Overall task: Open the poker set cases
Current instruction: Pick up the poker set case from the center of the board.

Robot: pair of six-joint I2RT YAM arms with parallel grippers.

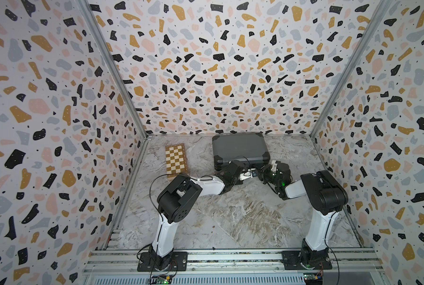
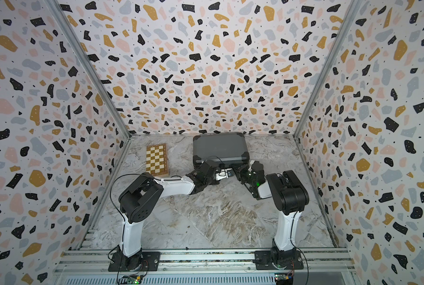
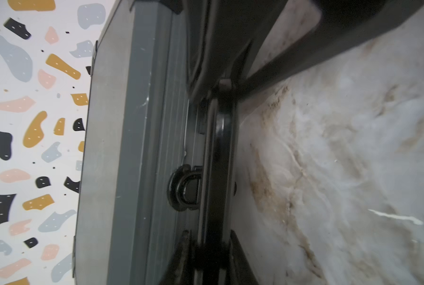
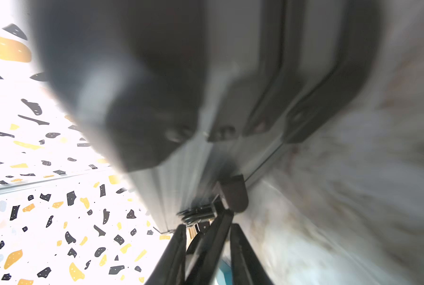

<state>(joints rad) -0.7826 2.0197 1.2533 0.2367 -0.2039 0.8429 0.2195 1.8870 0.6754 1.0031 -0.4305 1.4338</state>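
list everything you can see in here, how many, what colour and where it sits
poker set case: one, dark grey with black corners, lid down, back of the table
case handle: one, black, on the case's front side
chessboard box: one, brown and cream checks, flat, left of the case and apart from it
table: one, grey-white marble pattern
walls: three, white with black, ochre, pink and grey blotches
rail: one, silver, front edge
left arm, right arm: two, white and black, reaching to the case's front
left end effector: one, black, shut on the case handle
right end effector: one, black, by the case's front; blurred, opening unclear
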